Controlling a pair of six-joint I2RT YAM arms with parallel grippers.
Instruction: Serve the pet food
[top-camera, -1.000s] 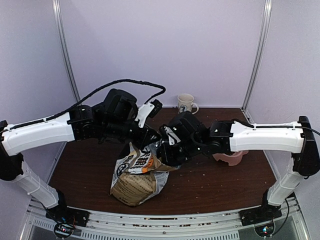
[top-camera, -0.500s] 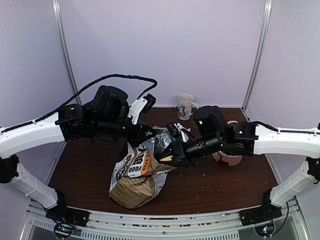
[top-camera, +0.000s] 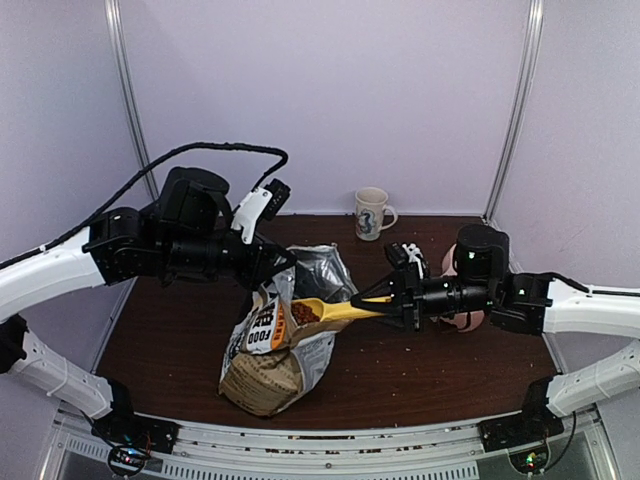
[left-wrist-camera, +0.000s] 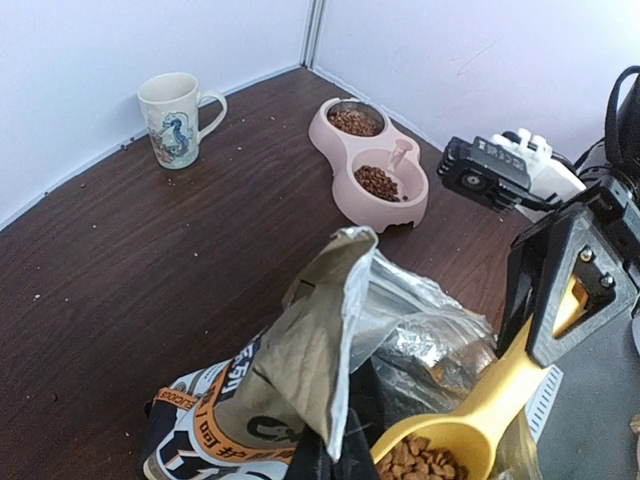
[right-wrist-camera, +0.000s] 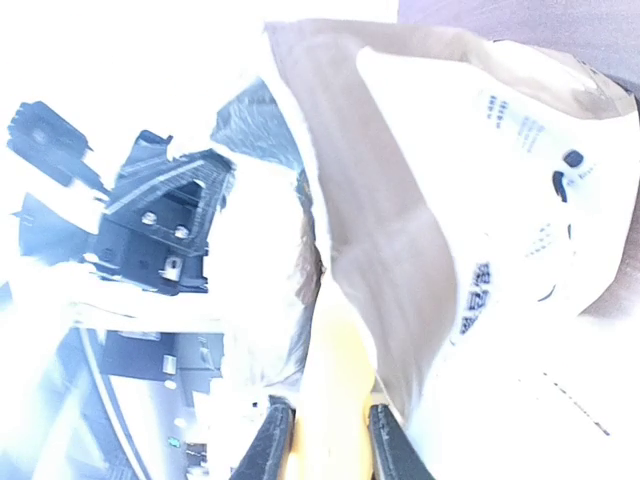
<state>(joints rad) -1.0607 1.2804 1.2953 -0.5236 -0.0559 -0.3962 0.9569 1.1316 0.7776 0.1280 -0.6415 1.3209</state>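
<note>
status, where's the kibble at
Left gripper shut on bag rim. Right gripper shut on scoop, kibble loaded, at bag mouth. Right arm over bowl.

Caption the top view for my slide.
Right gripper holds yellow plastic scoop of reddish-brown kibble over kraft-brown bag held by left gripper.

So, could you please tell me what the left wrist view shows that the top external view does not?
Only left wrist: reddish-brown kibble in both compartments of the pink double plastic bowl. Only top external: the whole white left arm and the base of the kraft-brown paper bag. Both: the right claw gripping the yellow plastic scoop loaded with kibble, and the white ceramic mug.
</note>
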